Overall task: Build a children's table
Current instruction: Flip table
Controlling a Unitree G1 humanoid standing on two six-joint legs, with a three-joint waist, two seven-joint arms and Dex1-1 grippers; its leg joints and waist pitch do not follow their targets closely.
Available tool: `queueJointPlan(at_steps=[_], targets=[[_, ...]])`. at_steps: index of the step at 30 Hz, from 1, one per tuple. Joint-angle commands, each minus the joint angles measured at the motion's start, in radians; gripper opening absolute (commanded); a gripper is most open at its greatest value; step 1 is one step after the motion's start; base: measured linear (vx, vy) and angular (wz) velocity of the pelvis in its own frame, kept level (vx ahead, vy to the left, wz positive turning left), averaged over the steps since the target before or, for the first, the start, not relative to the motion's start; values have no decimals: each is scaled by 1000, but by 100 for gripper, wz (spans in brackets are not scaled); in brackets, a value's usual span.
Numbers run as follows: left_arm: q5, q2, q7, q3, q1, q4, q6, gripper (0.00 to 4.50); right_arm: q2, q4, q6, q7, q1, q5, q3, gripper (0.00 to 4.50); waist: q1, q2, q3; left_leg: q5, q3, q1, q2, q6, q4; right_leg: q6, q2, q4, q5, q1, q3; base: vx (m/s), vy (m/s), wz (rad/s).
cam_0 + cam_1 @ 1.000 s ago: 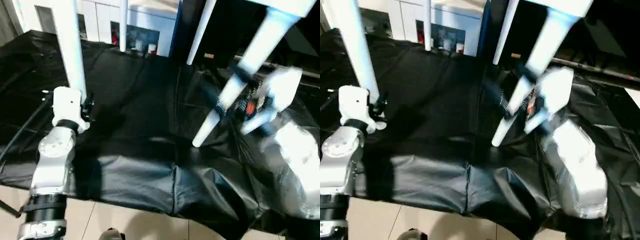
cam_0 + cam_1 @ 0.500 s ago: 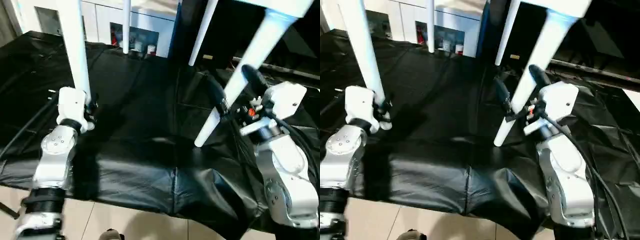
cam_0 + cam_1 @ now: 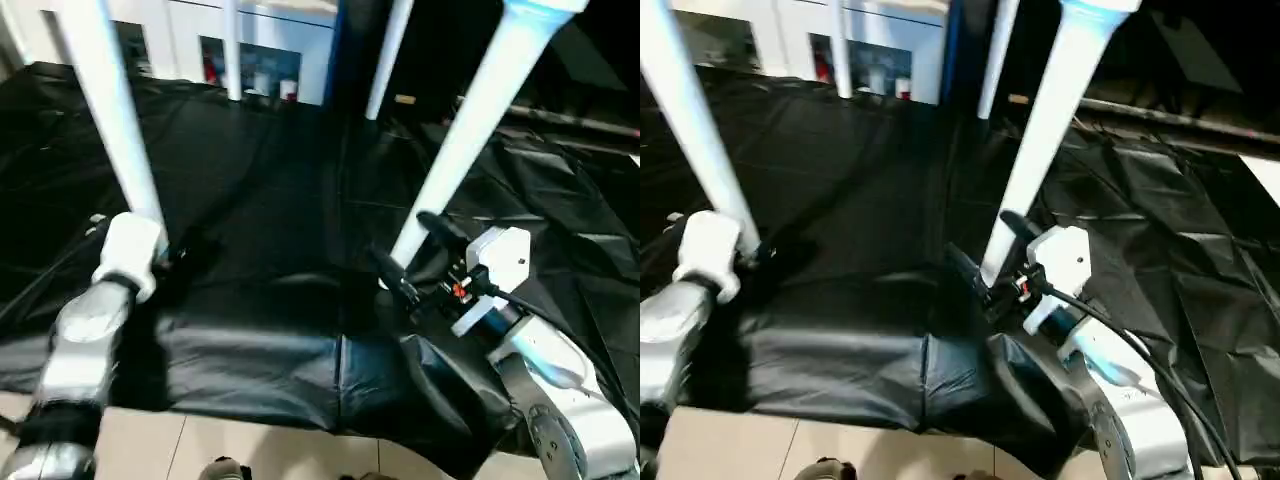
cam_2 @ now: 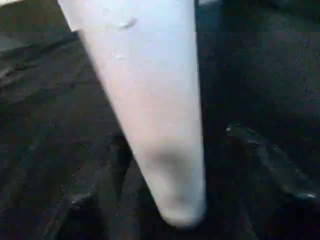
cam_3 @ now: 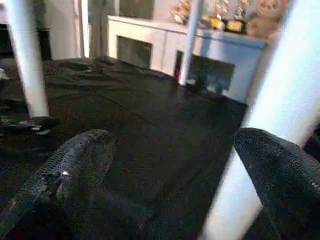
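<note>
Right gripper [image 3: 405, 255] stands wide open, its two black fingers spread in front of the near right leg [image 3: 470, 125] without pinching it. That leg slants up and away toward the tabletop above, foot resting on the black cloth [image 3: 260, 330]. Over on the other side, the left gripper [image 3: 175, 255] sits right beside the foot of the near left leg [image 3: 110, 120]; its fingers are parted too.

Right end effector [image 3: 408, 258] now lower, off the near right leg [image 3: 470, 128], fingers spread in front of it; left end effector [image 3: 178, 262] loosened from the left leg [image 3: 112, 120].
</note>
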Motion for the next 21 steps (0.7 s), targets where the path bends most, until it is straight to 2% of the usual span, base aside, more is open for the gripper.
queueJointPlan(at_steps=[1, 2, 3, 4, 5, 6, 7, 8, 9, 10, 11, 13, 14, 15, 17, 20, 21], targets=[[-66, -14, -35, 35, 42, -86, 17, 381, -9, -38, 22, -6, 9, 24, -31, 450, 0, 26, -41, -484, -46, 40, 65, -66, -102, -128, -65, -83, -335, 3, 47, 0, 0, 0], [-170, -40, -80, 74, 146, -200, 36, 392, -13, -57, 40, -4, 42, 49, -46, 450, 2, 30, -36, -488, -46, 39, 68, -70, -105, -135, -69, -83, -335, 4, 48, 0, 0, 0], [-215, -50, -102, 89, 196, -249, 43, 403, -14, -66, 47, -4, 59, 60, -52, 450, 3, 28, -36, -481, -47, 37, 71, -69, -107, -139, -72, -82, -326, 9, 47, 0, 0, 0], [-270, -63, -130, 93, 313, -359, 42, 411, -16, -80, 56, -8, 102, 73, -65, 450, 4, 32, -36, -471, -43, 37, 70, -60, -105, -143, -68, -82, -298, 8, 50, 0, 0, 0], [-270, -63, -130, 93, 313, -359, 42, 411, -16, -80, 56, -8, 102, 73, -65, 450, 4, 32, -36, -471, -43, 37, 70, -60, -105, -143, -68, -82, -298, 8, 50, 0, 0, 0], [-290, -76, -122, 95, 379, -430, 51, 416, -15, -85, 63, -16, 130, 73, -71, 450, 6, 35, -34, -462, -39, 36, 70, -51, -110, -136, -62, -88, -290, 9, 48, 0, 0, 0], [-297, -83, -116, 96, 403, -459, 56, 432, -15, -86, 69, -22, 141, 71, -73, 450, 6, 32, -32, -467, -38, 36, 70, -47, -111, -131, -60, -92, -292, 10, 49, 0, 0, 0], [-303, -93, -99, 95, 438, -510, 71, 432, -13, -83, 80, -38, 156, 60, -77, 450, 10, 40, -30, -478, -38, 37, 68, -48, -112, -125, -59, -95, -313, 8, 49, 0, 0, 0], [-304, -102, -79, 89, 466, -558, 97, 432, -11, -75, 90, -58, 166, 42, -80, 450, 12, 39, -29, -489, -39, 40, 72, -56, -111, -126, -60, -95, -318, 8, 50, 0, 0, 0], [-304, -114, -49, 81, 510, -634, 142, 432, -7, -63, 104, -88, 183, 11, -84, 450, 18, 44, -20, -512, -40, 42, 71, -63, -114, -116, -58, -101, -361, 4, 49, 0, 0, 0], [-291, -125, -29, 56, 525, -680, 140, 432, 4, -54, 95, -106, 189, -2, -89, 450, 17, 38, -19, -520, -40, 42, 71, -67, -113, -110, -58, -101, -380, 4, 50, 0, 0, 0], [-261, -149, 6, 10, 539, -758, 157, 432, 29, -49, 89, -139, 196, -7, -102, 450, 28, 50, -8, -585, -47, 51, 68, -83, -113, -73, -65, -118, -501, -8, 53, 0, 0, 0], [-255, -155, 15, 3, 543, -777, 166, 432, 34, -51, 91, -147, 198, -5, -105, 450, 28, 49, -6, -602, -48, 55, 68, -87, -112, -66, -66, -123, -530, -11, 52, 0, 0, 0], [-228, -171, 42, -20, 541, -812, 192, 432, 49, -62, 101, -166, 202, 11, -114, 450, 27, 48, -7, -601, -52, 54, 66, -91, -113, -52, -64, -121, -541, -5, 49, 0, 0, 0], [-191, -201, 86, -54, 516, -837, 212, 432, 58, -78, 108, -182, 210, 20, -116, 450, 24, 49, -12, -562, -52, 45, 64, -90, -115, -43, -62, -116, -506, 3, 49, 0, 0, 0], [-187, -209, 102, -67, 504, -847, 235, 432, 59, -85, 112, -186, 215, 24, -114, 450, 25, 50, -16, -514, -47, 44, 61, -83, -111, -35, -58, -110, -441, 4, 50, 0, 0, 0], [-184, -220, 118, -78, 481, -844, 252, 432, 54, -85, 107, -189, 216, 6, -105, 450, 22, 38, -26, -482, -46, 39, 60, -75, -108, -38, -58, -104, -411, 15, 48, 0, 0, 0]])
